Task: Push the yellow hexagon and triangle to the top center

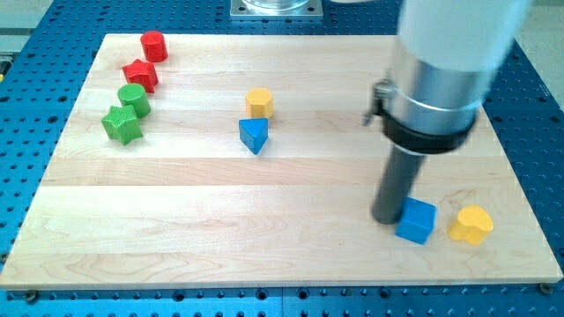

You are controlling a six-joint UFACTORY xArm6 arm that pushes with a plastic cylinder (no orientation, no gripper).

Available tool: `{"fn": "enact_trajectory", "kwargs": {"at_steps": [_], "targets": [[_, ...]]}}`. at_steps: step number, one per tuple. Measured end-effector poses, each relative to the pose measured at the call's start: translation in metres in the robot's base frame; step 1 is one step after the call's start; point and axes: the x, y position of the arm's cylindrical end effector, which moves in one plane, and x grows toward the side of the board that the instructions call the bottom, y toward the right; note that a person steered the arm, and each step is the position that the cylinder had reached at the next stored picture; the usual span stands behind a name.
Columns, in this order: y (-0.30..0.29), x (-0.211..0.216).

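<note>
A yellow hexagon (259,102) sits on the wooden board a little left of centre, towards the view's top. A blue triangle (254,135) lies just below it, touching or nearly touching. My tip (389,217) rests on the board at the lower right, far from both. It stands right against the left side of a blue cube (416,220). A yellow heart-like block (471,224) lies just right of the cube.
At the upper left stand a red cylinder (153,45), a red star (141,76), a green cylinder (134,99) and a green star (122,124). The wooden board (291,255) lies on a blue perforated table. The arm's thick body hangs over the upper right.
</note>
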Motion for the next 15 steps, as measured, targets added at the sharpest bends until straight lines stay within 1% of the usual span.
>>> {"fn": "enact_trajectory", "kwargs": {"at_steps": [1,2,3,6,7,8,10,11,12,13,14,15], "targets": [[-0.026,-0.012],[-0.141,-0.015],[-0.168,-0.02],[-0.177,-0.023],[-0.186,-0.078],[-0.172,-0.145],[-0.161,-0.246],[-0.185,-0.26],[-0.238,-0.252],[-0.246,-0.278],[-0.159,-0.278],[-0.152,-0.274]]}}
